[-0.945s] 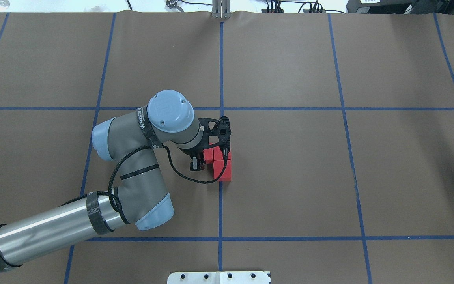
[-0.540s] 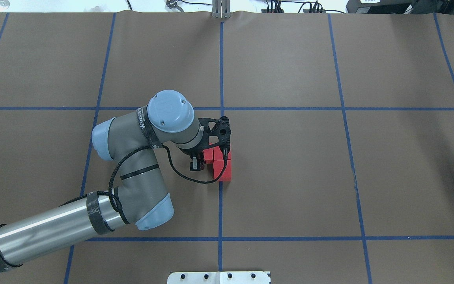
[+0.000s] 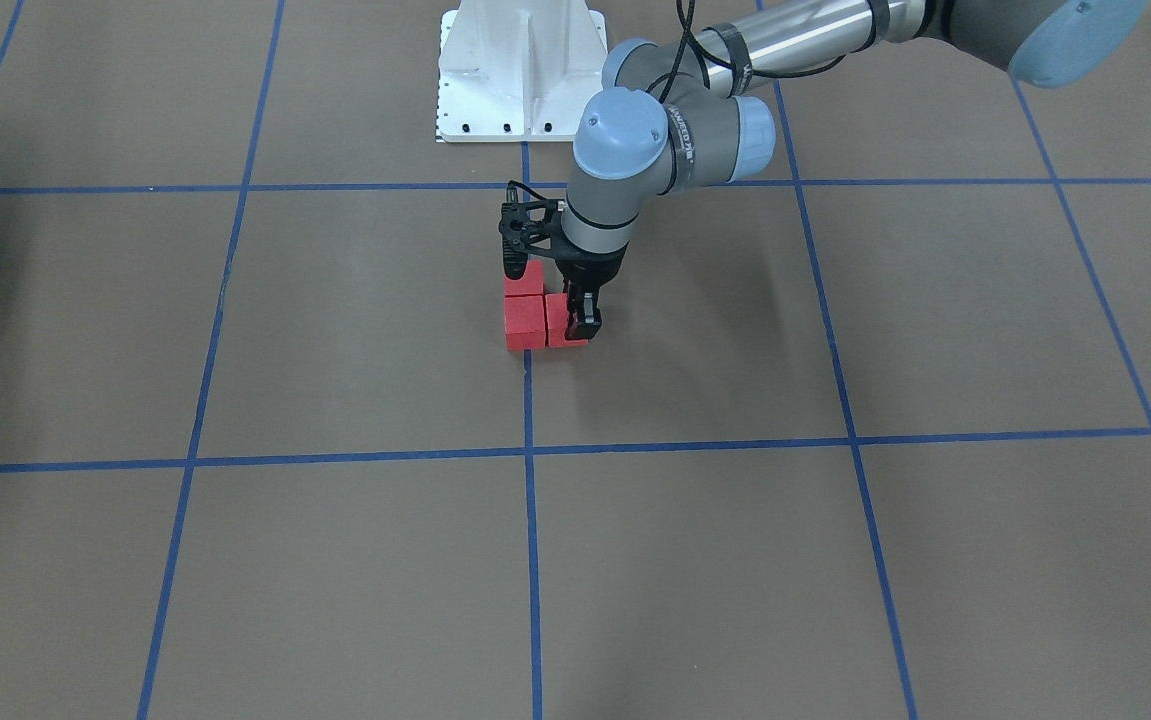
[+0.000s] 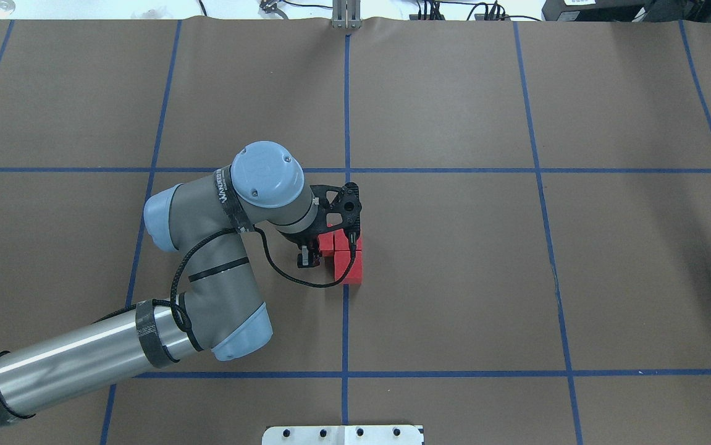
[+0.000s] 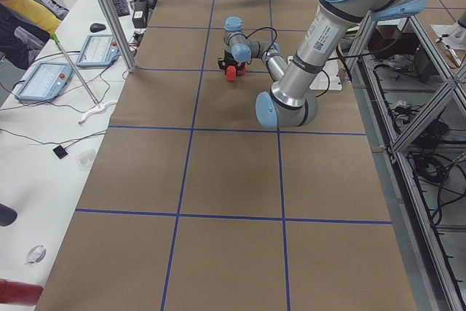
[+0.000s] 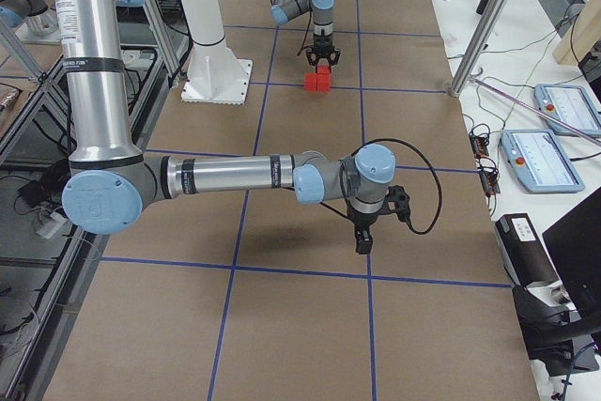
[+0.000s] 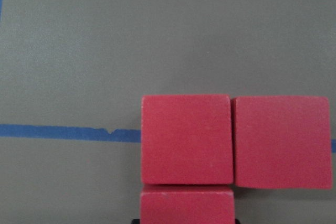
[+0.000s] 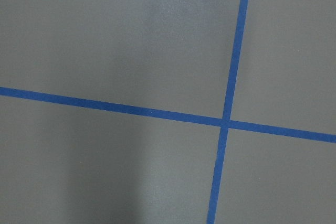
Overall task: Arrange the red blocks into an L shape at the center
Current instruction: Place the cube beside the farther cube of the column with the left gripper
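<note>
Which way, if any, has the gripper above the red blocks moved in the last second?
No. In the overhead view the left gripper keeps its spot over the red blocks, beside the middle blue tape line.

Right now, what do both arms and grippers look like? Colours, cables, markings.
Left arm: silver tube links, grey joint housings, light-blue caps, black tape bands, white lettering on a black wrist band. A black cable loops from the forearm to the black left gripper. Right arm: same build, with a black cable looping at the wrist and a black right gripper.
</note>
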`<state>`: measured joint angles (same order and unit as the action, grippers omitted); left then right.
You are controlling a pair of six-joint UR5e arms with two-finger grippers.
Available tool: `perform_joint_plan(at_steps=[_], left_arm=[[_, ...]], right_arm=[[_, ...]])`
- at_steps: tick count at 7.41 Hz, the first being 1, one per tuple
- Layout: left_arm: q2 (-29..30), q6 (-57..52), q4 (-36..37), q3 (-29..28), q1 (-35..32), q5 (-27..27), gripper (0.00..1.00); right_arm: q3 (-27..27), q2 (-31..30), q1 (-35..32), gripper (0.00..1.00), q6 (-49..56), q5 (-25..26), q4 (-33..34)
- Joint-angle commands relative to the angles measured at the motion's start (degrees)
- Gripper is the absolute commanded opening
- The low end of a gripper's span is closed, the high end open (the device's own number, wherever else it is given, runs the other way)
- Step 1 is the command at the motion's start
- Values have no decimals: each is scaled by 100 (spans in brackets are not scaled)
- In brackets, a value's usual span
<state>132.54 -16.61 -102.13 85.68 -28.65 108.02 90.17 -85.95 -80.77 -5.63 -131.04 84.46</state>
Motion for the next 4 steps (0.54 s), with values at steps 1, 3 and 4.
perform_joint_plan(at_steps=[1,3,4], left_arm=[[0,0,0,-7,0,0,59],[0,0,0,-16,0,0,66],[0,0,0,-16,9,0,73]], right_arm=[[-8,-1,-1,99,0,0,0],[1,-1,-1,99,0,0,0],[-8,-1,-1,100,0,0,0]])
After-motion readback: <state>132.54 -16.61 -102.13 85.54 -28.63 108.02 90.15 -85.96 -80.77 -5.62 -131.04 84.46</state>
